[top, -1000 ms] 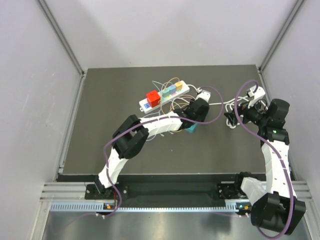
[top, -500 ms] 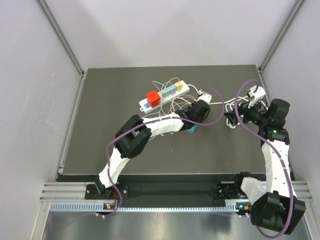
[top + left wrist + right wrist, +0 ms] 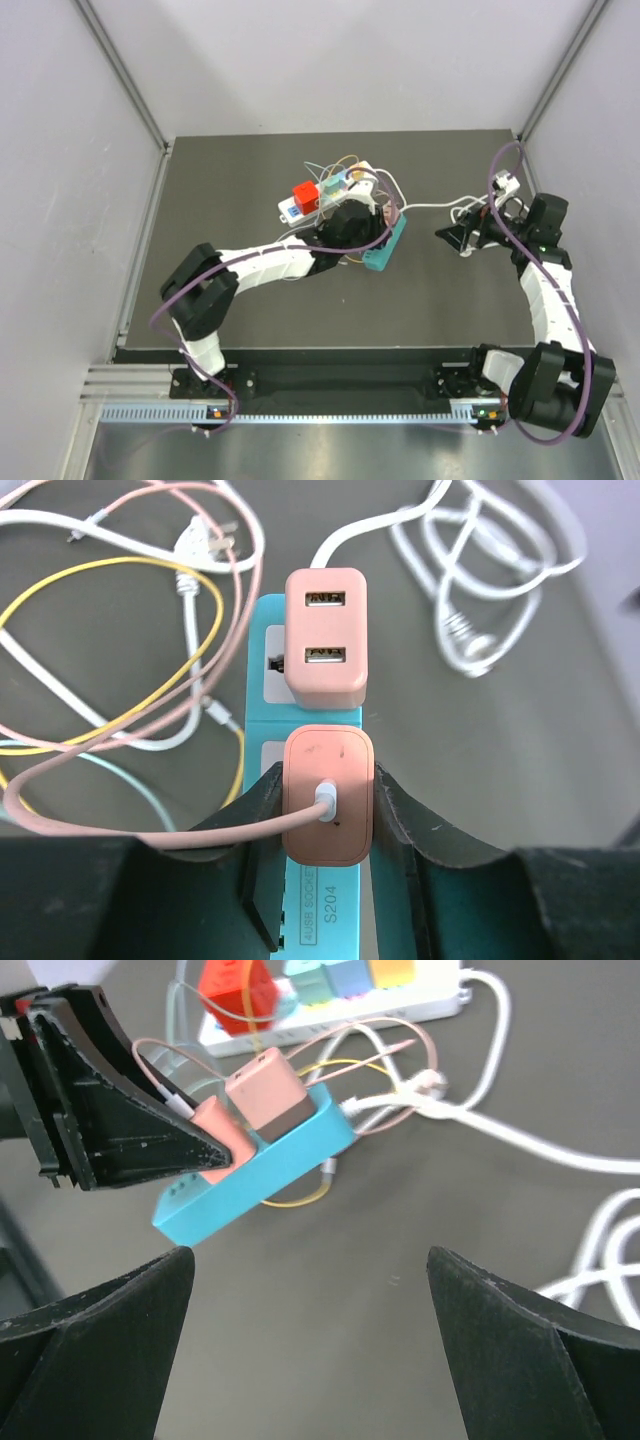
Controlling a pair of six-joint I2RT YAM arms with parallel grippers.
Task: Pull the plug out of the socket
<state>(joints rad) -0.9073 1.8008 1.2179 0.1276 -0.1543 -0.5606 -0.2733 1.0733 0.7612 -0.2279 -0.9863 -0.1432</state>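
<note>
Plug (image 3: pixel 328 798), pink, square, pink cord leaving its face: seated in teal socket strip (image 3: pixel 345 920), around the strip's middle in the left wrist view. Left gripper (image 3: pixel 328 792): jaws closed on the plug, one finger pressed against each side. USB adapter (image 3: pixel 326 635), pink, two ports: seated in the same strip, just beside the plug at 12 o'clock. Right gripper (image 3: pixel 310 1265): jaws wide apart, holding nothing, at 3 o'clock of the teal strip in the top view, well apart from it. White power strip (image 3: pixel 330 188), coloured cubes plugged in: on the table (image 3: pixel 230 180) at 11 o'clock of the teal strip. White cable (image 3: pixel 480 580), loosely coiled: at 3 o'clock of the adapter.
</note>
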